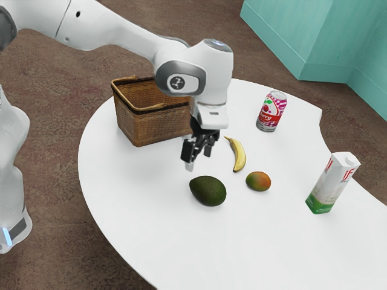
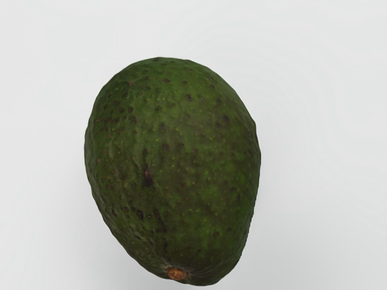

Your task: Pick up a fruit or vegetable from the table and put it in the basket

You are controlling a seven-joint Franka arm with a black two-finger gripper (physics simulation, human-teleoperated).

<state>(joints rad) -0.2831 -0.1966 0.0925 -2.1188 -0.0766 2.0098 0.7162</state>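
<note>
Three pieces of produce lie on the white, smooth-topped bench with its curved edge: a dark green, egg-shaped avocado, a curved yellow banana and a small oval mango in orange-red and green. The black two-finger claw at the end of the white, jointed robot arm is open, its fingers standing apart with nothing gripped between them. It hangs above the bench, near the avocado, which rests on the bench outside the basket, apart from the mango. In the wrist view the avocado lies beneath the hand, its speckled skin and small brown stem scar in plain sight. The banana lies towards the exterior view's right from the claw, one end near the mango. A brown, woven, open-topped basket with a rounded handle stands on the bench towards the exterior view's left, partly hidden behind the arm's hand. Beyond the banana stands a red, pink and white metal drinks can with a cherry picture, and near the exterior view's right side stands a tall white carton with red lettering and a green base. Brown floor and a teal wall lie past the bench.
</note>
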